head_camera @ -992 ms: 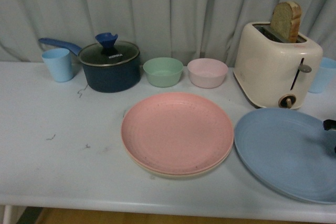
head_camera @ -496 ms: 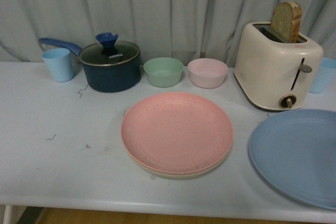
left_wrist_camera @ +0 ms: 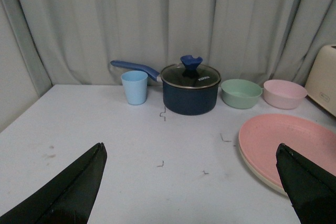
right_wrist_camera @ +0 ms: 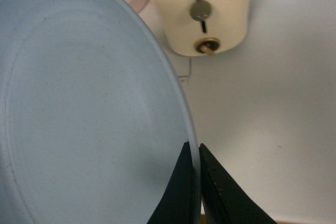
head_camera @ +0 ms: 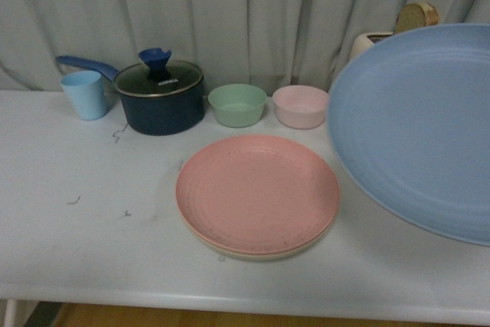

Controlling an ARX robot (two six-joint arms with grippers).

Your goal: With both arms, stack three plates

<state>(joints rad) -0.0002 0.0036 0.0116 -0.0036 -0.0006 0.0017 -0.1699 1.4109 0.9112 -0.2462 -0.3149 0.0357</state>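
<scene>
The pink plate [head_camera: 256, 191] lies on the beige plate [head_camera: 264, 253], of which only the rim shows, at the table's middle. They also show in the left wrist view as pink plate [left_wrist_camera: 294, 140] over beige rim [left_wrist_camera: 257, 169]. The light blue plate [head_camera: 421, 128] is lifted and tilted at the right, hiding most of the toaster. My right gripper [right_wrist_camera: 194, 148] is shut on its rim [right_wrist_camera: 79, 124]; the gripper itself is out of the front view. My left gripper [left_wrist_camera: 189, 153] is open and empty above the table, left of the stacked plates.
At the back stand a light blue cup [head_camera: 84, 93], a dark blue lidded pot [head_camera: 159, 97], a green bowl [head_camera: 237, 105] and a pink bowl [head_camera: 300, 106]. A cream toaster [right_wrist_camera: 197, 9] with bread [head_camera: 416, 15] stands at the back right. A curtain hangs behind.
The light blue plate has risen off the table at the right and tilted up towards the camera, now covering most of the toaster. The pink and beige plates have not moved.
</scene>
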